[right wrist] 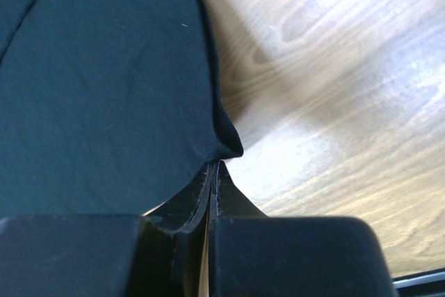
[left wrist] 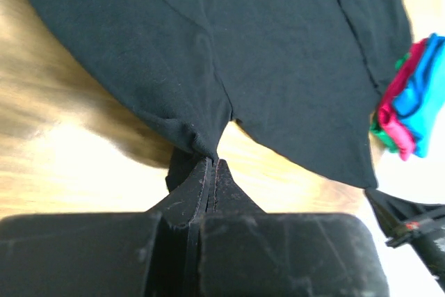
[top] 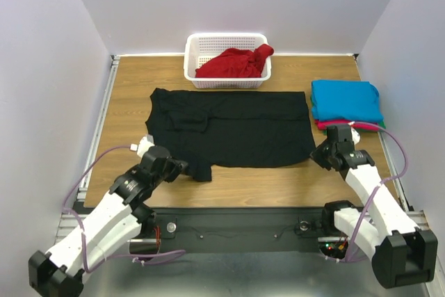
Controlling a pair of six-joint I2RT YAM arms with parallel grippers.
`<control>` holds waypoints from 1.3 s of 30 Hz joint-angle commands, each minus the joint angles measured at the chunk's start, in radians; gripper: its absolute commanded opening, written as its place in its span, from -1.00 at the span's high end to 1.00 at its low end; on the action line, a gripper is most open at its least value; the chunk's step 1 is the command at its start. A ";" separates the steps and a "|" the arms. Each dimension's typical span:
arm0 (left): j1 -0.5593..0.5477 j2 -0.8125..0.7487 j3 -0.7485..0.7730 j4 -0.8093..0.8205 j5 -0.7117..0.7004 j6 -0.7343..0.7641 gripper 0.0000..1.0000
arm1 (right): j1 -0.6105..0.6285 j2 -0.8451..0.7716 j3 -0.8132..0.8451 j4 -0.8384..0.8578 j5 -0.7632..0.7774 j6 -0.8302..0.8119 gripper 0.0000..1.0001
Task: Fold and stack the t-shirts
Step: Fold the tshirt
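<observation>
The black t-shirt [top: 236, 126] lies spread flat across the middle of the wooden table. My left gripper [top: 189, 169] is shut on its near left part, pinching the cloth [left wrist: 201, 137] between the fingertips. My right gripper [top: 316, 156] is shut on its near right corner [right wrist: 222, 140]. A red t-shirt [top: 233, 62] lies crumpled in the white basket [top: 191, 67] at the back. Folded turquoise-blue [top: 345, 100], pink-red and green shirts form a stack at the right, also seen in the left wrist view [left wrist: 410, 102].
The white lattice basket stands at the back centre. The folded stack sits close to my right arm. Bare wood [top: 278, 186] runs along the near edge of the table. Walls close in the table on three sides.
</observation>
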 commanded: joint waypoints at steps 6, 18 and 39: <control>0.014 0.228 0.214 0.150 -0.092 0.122 1.00 | -0.005 0.172 0.160 0.116 0.012 -0.042 0.99; 0.194 0.512 0.363 0.287 0.032 0.228 1.00 | -0.005 0.394 0.341 0.172 0.041 -0.039 0.99; 0.399 0.854 0.599 0.393 0.124 0.420 1.00 | -0.006 0.704 0.588 0.185 0.127 -0.099 0.99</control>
